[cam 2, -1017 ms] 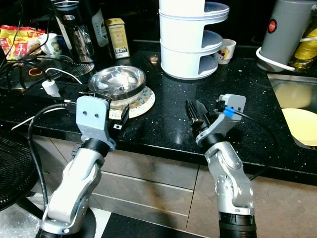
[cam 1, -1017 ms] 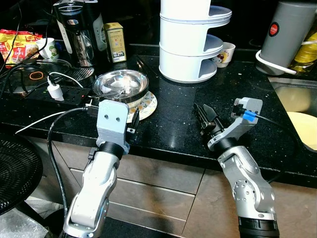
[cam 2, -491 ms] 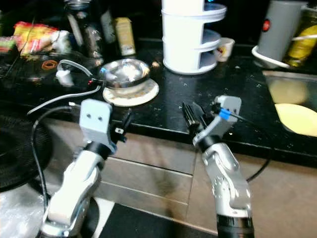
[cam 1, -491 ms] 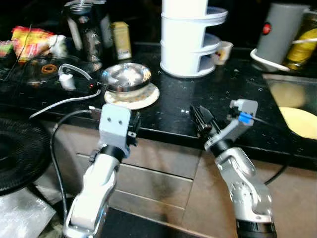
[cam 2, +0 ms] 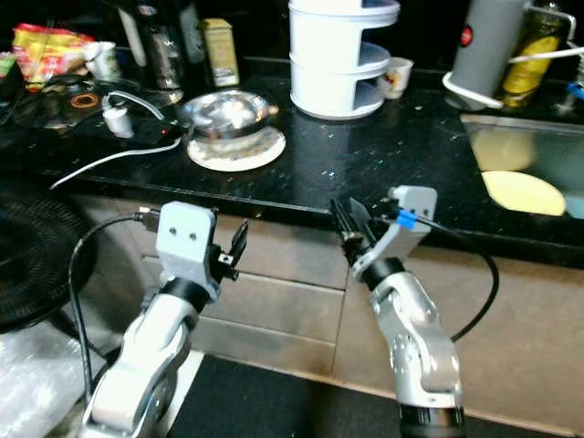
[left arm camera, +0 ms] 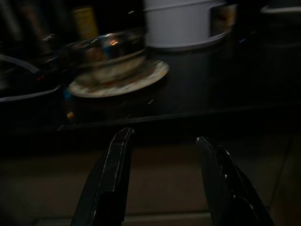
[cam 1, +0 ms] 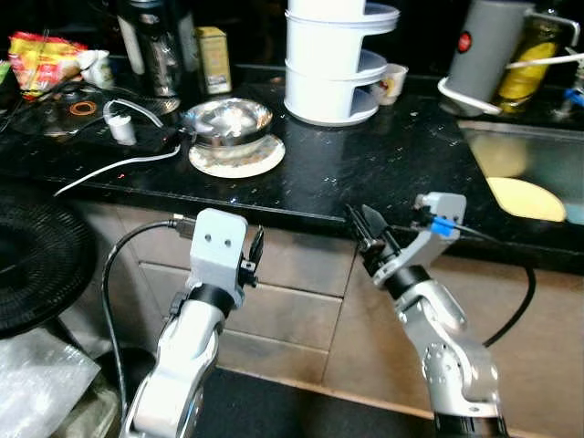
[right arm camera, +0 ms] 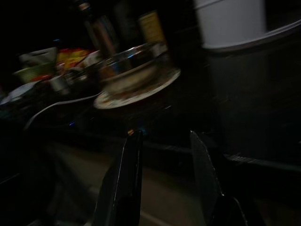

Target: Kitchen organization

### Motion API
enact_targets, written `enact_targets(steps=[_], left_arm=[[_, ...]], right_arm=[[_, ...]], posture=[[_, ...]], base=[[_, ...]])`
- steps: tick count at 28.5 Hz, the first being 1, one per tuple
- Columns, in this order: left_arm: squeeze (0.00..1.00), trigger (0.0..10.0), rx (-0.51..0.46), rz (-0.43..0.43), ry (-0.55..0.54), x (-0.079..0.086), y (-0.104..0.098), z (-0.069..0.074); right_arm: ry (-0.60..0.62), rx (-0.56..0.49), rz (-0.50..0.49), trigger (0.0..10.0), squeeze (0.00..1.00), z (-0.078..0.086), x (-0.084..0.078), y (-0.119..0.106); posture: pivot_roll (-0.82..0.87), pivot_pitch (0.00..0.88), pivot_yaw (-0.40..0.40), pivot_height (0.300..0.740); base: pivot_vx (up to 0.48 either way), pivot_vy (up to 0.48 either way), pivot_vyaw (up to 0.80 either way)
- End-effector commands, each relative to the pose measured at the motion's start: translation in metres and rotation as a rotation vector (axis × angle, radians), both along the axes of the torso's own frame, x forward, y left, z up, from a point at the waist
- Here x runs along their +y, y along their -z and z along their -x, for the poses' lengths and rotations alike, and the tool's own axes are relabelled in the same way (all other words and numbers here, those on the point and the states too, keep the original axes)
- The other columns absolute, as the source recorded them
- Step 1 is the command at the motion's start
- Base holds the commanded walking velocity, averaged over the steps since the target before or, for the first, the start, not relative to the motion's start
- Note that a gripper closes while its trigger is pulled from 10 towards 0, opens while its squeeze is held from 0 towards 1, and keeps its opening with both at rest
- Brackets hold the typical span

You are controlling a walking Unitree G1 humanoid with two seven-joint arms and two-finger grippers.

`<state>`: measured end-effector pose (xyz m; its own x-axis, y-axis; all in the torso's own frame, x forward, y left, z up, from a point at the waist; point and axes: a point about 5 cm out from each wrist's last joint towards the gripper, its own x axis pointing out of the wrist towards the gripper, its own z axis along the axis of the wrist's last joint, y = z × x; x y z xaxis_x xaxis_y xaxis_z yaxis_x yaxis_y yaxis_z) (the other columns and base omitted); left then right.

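**Inspector:** Status of grippers?

**Assistant:** Left gripper (left arm camera: 162, 181) and right gripper (right arm camera: 164, 176) are held level in front of the black counter (cam 1: 365, 164), a little above its top, fingers apart, both empty.

**Inspector:** Items to organise?

**Assistant:** Steel bowl (cam 1: 228, 121) sits on a patterned plate (cam 1: 237, 160), near the white tiered rack (cam 1: 333, 59). Nothing appears handled; by my judgement the work is barely begun.

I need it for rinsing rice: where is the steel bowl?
The steel bowl sits on a patterned plate on the counter's left part, beside the white tiered rack.
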<state>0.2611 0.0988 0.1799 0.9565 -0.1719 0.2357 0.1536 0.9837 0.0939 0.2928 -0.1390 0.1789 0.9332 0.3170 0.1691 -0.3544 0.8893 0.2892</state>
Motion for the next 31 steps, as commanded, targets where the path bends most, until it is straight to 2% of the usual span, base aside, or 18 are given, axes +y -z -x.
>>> enact_targets(steps=[1, 31], left_arm=[[0.00, 10.0, 0.021, -0.013, -0.002, 0.0007, 0.0062, 0.0001], [0.00, 10.0, 0.018, -0.001, -0.018, 0.0029, 0.0034, -0.0025]], right_arm=[[0.009, 0.001, 0.010, 10.0, 0.00, 0.0011, -0.0022, 0.0010], [-0.006, 0.008, 0.028, 10.0, 0.00, -0.0013, -0.0006, -0.0016]], posture=[[-0.02, 0.000, 0.000, 0.740], [-0.02, 0.000, -0.014, 0.740]], base=[[-0.304, 0.000, 0.00], [-0.303, 0.000, 0.00]])
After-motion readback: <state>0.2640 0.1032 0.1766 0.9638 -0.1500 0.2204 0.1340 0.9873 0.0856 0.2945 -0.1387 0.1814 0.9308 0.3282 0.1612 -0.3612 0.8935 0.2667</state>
